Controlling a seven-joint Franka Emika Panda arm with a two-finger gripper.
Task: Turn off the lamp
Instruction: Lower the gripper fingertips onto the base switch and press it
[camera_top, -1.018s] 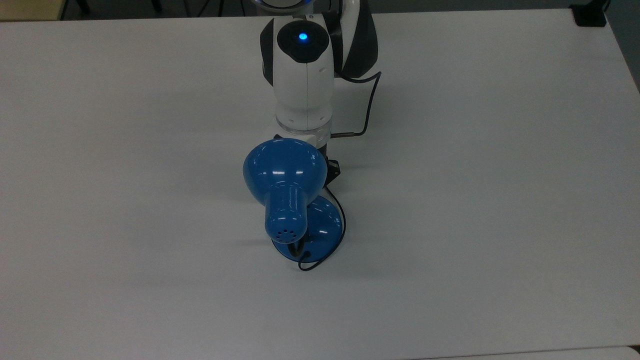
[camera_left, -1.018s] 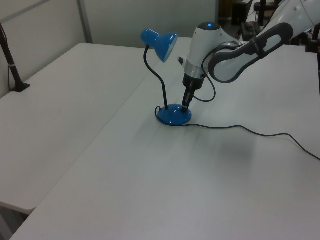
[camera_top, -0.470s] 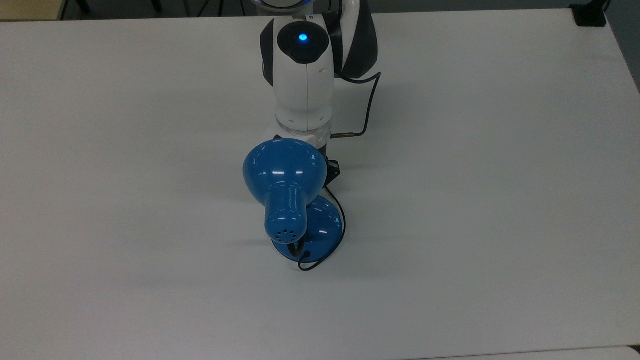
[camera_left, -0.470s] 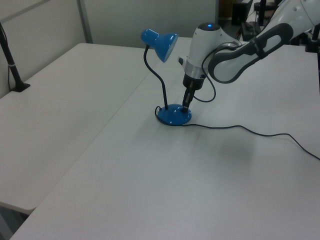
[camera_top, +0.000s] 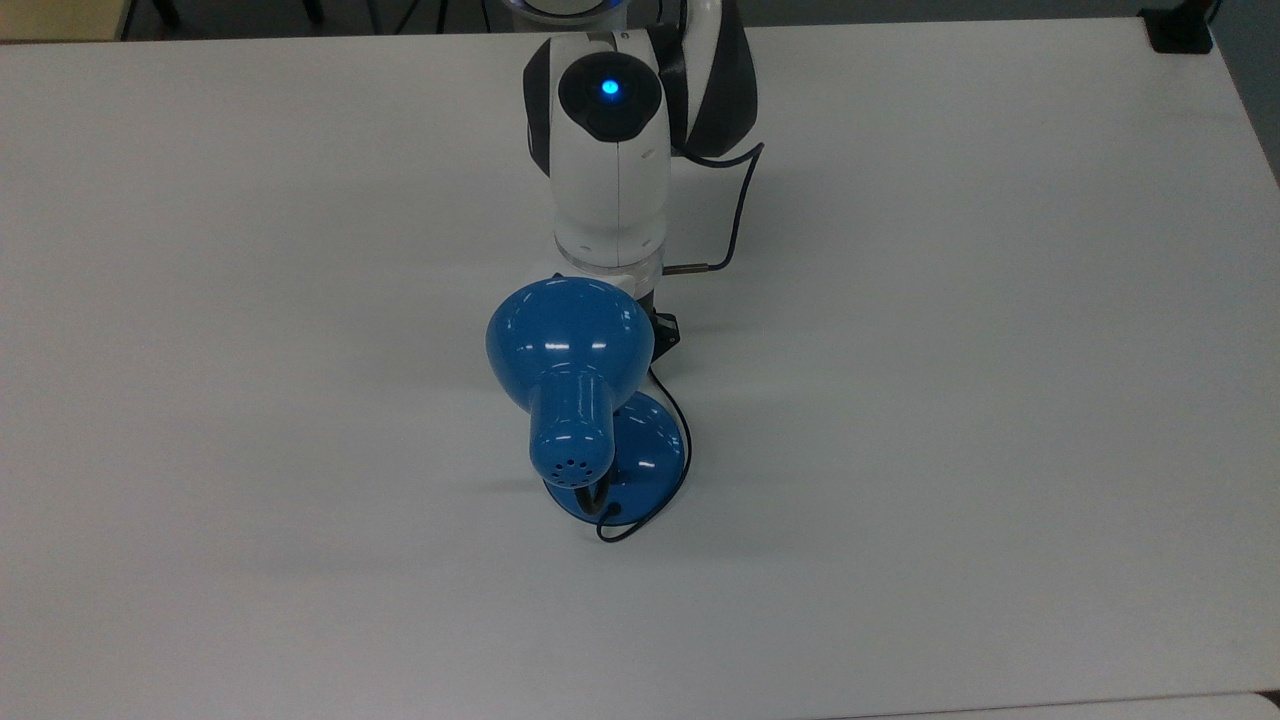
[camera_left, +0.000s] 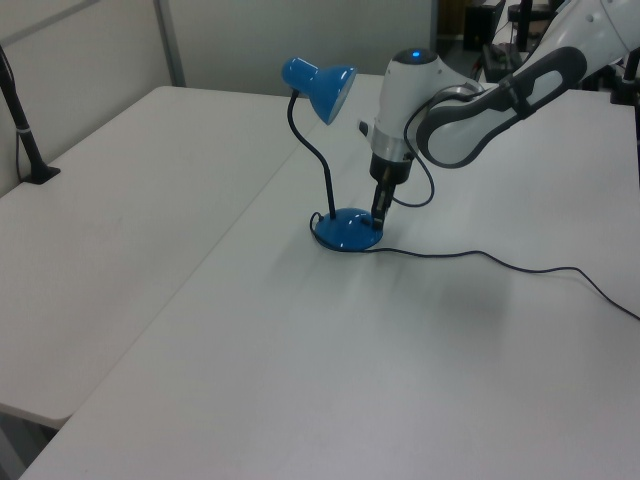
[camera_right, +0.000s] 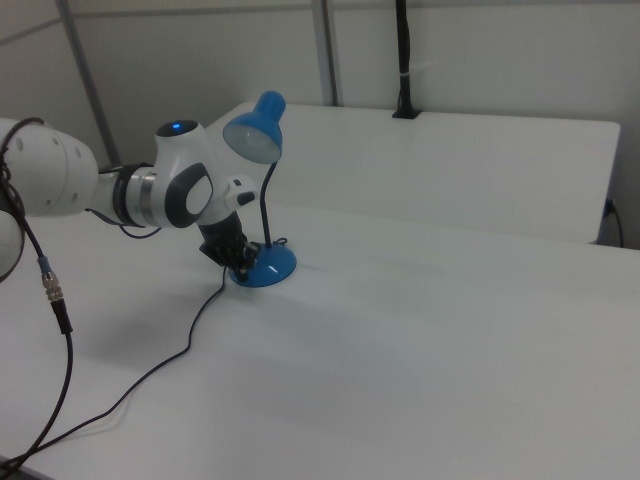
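The blue lamp stands upright on the white table (camera_top: 950, 400). Its dome shade (camera_top: 570, 340) hangs over its round base (camera_top: 650, 450) on a black gooseneck (camera_left: 312, 160). In the left view the shade (camera_left: 322, 86) faces the arm, and I see no glow on the table under it. My gripper (camera_left: 378, 218) points straight down with its fingers shut, the tip at the left view's right edge of the base (camera_left: 346, 231). The right view has the gripper (camera_right: 238, 266) at the right view's left side of the base (camera_right: 270, 268). The shade covers most of the gripper in the top view.
The lamp's thin black cord (camera_left: 500, 262) trails from the base across the table toward the left view's right. A cable with a metal plug (camera_right: 52, 291) hangs from the arm. Black posts (camera_left: 22, 130) (camera_right: 402, 60) are clamped at a table edge.
The gripper tip has shifted a little toward the left view's right, from over the base to its edge. The lamp has stayed put.
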